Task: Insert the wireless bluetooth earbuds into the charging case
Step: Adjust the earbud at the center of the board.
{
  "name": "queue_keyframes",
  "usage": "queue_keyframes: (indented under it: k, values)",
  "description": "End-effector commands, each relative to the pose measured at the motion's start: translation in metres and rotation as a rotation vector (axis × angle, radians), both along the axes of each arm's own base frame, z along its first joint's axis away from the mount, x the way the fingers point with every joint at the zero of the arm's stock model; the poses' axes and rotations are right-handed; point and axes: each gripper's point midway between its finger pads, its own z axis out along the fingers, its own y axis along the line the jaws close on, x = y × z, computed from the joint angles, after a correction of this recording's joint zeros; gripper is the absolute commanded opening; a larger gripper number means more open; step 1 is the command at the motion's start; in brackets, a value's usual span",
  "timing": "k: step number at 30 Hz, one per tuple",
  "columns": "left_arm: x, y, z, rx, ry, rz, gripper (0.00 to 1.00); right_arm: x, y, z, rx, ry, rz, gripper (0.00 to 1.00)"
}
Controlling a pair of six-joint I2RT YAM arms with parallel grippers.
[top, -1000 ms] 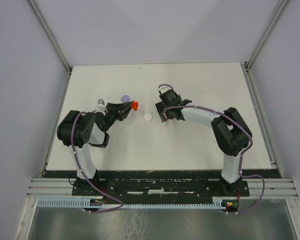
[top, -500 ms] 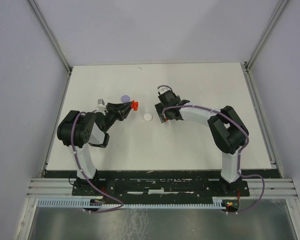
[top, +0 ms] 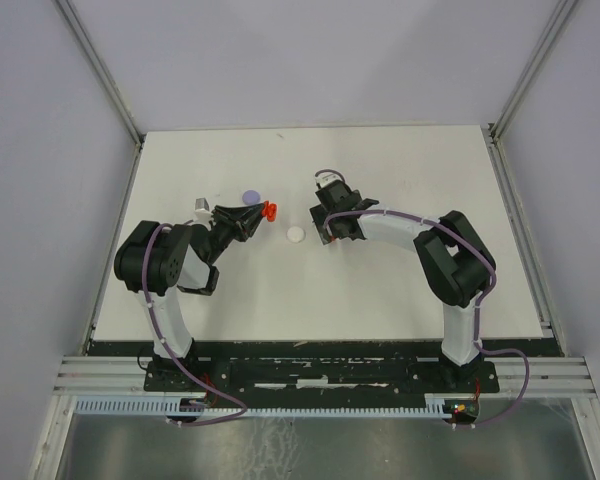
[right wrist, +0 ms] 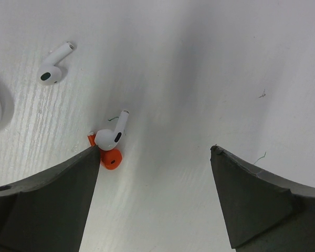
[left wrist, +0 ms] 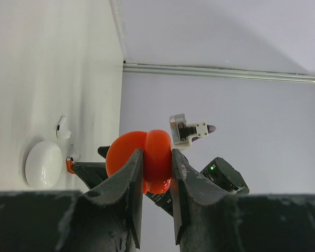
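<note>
Right wrist: right tool (right wrist: 155, 149) spread above desk (right wrist: 199, 63); white earbud (right wrist: 111, 135) at 9 o'clock, stem toward 1 o'clock; left tool (left wrist: 156, 155) pinches red case (left wrist: 125, 155).

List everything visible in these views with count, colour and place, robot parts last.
orange case: one, red-orange, clamped in the left end effector
white disc: one, white, on the table between the two end effectors
lavender disc: one, lavender, on the table beyond the left end effector
white earbuds: two, white, on the table; one apart, one touching the orange earbud
orange earbud: one, orange, close to a right finger
table: one, white
left end effector: one, black, shut on the orange case
right end effector: one, black, open above the earbuds
</note>
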Motion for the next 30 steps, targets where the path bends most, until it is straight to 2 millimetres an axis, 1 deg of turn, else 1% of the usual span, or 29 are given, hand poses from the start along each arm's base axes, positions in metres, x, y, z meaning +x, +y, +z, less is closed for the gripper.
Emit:
queue_keyframes:
  k: [1,5,10,14,25,30]
  values:
    - [-0.006,-0.001,0.045,-0.046,-0.195,-0.022,0.03,0.015,0.000,0.021,0.015,-0.072,-0.024,0.94]
    - [-0.006,-0.001,0.045,-0.045,-0.196,-0.022,0.03,0.017,0.001,0.021,0.023,-0.060,-0.026,0.93]
    - [-0.006,-0.001,0.045,-0.045,-0.195,-0.022,0.03,0.015,0.005,0.013,0.043,-0.026,-0.027,0.87]
    - [-0.006,-0.001,0.045,-0.045,-0.194,-0.022,0.03,0.015,0.003,0.007,0.043,-0.004,-0.046,0.83]
    - [-0.006,0.000,0.045,-0.046,-0.193,-0.021,0.03,0.015,-0.009,-0.001,0.022,0.025,-0.077,0.83]
    - [-0.006,-0.001,0.045,-0.046,-0.196,-0.020,0.03,0.014,-0.009,-0.001,0.026,0.028,-0.073,0.83]
